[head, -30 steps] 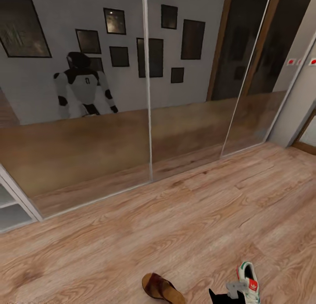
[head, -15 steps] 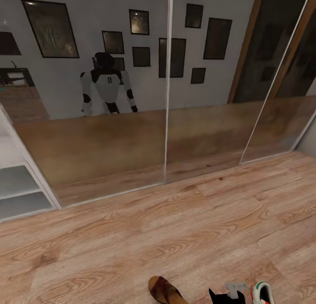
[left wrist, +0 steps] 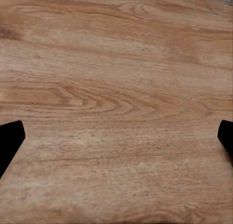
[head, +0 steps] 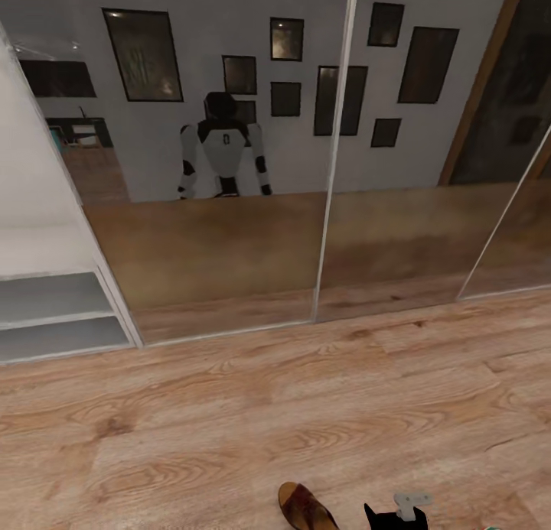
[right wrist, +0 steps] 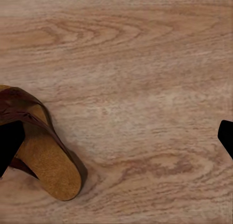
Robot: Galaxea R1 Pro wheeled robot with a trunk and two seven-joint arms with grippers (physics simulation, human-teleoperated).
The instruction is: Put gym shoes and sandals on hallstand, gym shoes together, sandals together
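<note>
One dark brown leather open-toed sandal with a tan wedge sole [head: 306, 508] is recorded lying on the light brown wood-grain plank floor [head: 229, 423], at the near edge of the head view and beside one fingertip in the right wrist view; nothing is seen placed on the two low open shelves of the pale grey-white hallstand [head: 53, 316], set well apart at the left next to mirrored sliding doors [head: 229, 232]. The left gripper [left wrist: 116, 136] is held wide open over bare planks, and the right gripper [right wrist: 116, 136] is likewise spread and empty. The task is judged barely begun, no shoe being seen on the rack.
</note>
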